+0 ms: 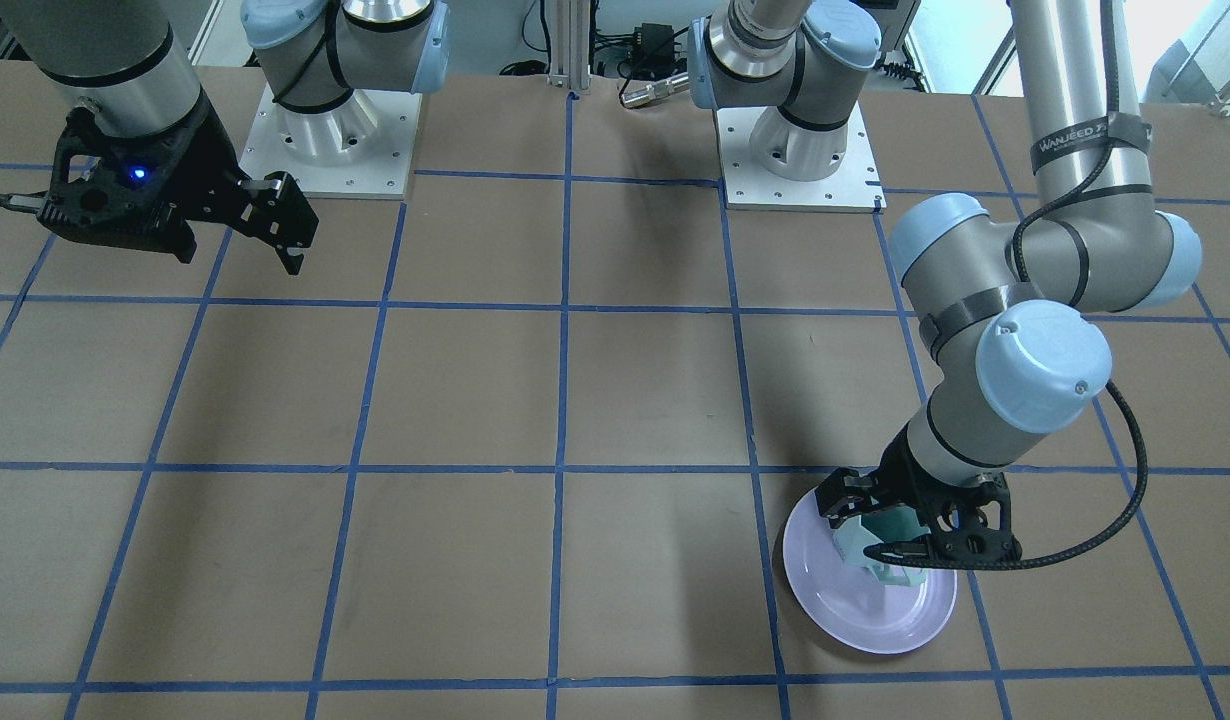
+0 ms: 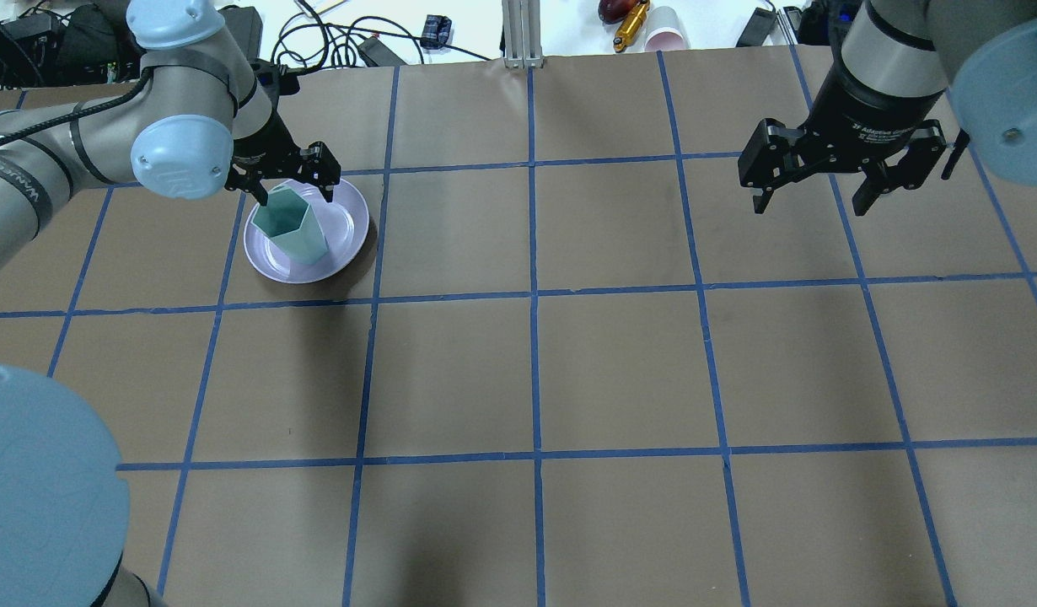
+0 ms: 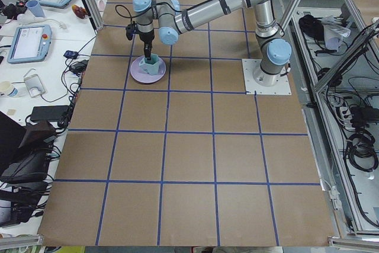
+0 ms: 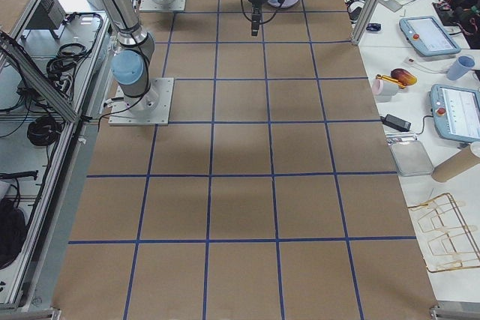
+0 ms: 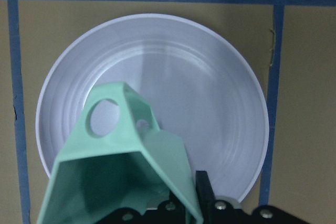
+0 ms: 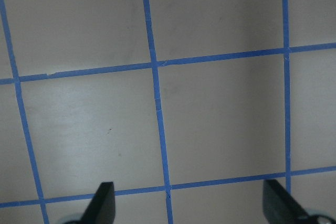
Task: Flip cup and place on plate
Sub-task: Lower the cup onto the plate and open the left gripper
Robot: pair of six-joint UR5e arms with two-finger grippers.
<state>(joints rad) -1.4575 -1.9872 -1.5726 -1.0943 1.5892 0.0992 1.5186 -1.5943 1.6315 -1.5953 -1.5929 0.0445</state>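
The pale mint-green cup (image 2: 298, 234) is mouth up over the lavender plate (image 2: 351, 226), slightly tilted, its teal inside showing from above. My left gripper (image 2: 294, 197) comes down from above and is opening to let go of the cup at its rim. In the left wrist view the cup (image 5: 126, 145) fills the lower left, handle toward the plate (image 5: 210, 87), with one finger (image 5: 203, 186) against its outer wall. I cannot tell whether its base touches the plate. My right gripper (image 2: 810, 207) hangs open and empty over bare table at the far right.
The table is brown paper with a blue tape grid. The plate (image 1: 835, 600) lies near the far left table edge, close to cables and clutter behind it. Both arm bases (image 1: 327, 140) stand at the robot's side.
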